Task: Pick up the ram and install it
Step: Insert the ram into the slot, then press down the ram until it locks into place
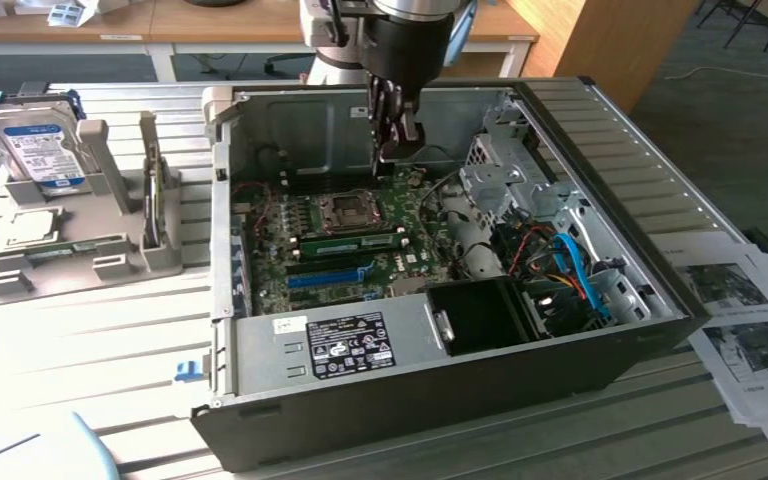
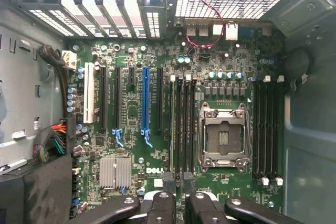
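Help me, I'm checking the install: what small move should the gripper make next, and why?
Probably ease the gripper straight down toward the ram: it stands edge-up beside the CPU socket, and the gripper hangs above, apart. Whether it is latched cannot be told.

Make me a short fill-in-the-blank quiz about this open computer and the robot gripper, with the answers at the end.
1. The gripper hangs over the motherboard of the open computer ____.
2. The hard drive stands outside it, on the exterior view's ____ side.
3. Flanked by black slots, one long slot is bright ____.
4. A green ram lies on the board beside the CPU ____.
Missing words: case; left; blue; socket.
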`<state>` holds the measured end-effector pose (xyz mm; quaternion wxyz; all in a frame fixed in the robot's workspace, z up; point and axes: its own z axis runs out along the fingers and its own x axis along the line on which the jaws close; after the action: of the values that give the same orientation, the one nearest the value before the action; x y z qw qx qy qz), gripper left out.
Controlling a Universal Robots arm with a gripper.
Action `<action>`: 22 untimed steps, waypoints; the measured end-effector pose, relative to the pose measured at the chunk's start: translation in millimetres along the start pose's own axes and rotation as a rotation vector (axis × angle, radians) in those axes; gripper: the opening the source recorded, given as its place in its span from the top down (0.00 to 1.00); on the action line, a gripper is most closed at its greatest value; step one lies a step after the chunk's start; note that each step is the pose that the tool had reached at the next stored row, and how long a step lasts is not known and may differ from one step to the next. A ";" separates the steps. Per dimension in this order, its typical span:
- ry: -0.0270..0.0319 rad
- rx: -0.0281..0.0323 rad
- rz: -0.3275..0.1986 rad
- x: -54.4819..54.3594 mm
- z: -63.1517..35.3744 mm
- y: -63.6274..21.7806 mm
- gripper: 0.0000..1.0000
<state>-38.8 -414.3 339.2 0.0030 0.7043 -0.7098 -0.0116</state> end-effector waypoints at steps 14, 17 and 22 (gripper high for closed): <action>0.0000 -0.0009 0.000 0.0 -4.0 0.1 0.82; 0.0000 -0.0009 0.000 0.0 -4.0 0.1 0.82; 0.0000 -0.0009 0.000 0.0 -4.0 0.1 0.82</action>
<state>-38.8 -414.3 343.2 0.0033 0.7043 -0.7098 -0.0120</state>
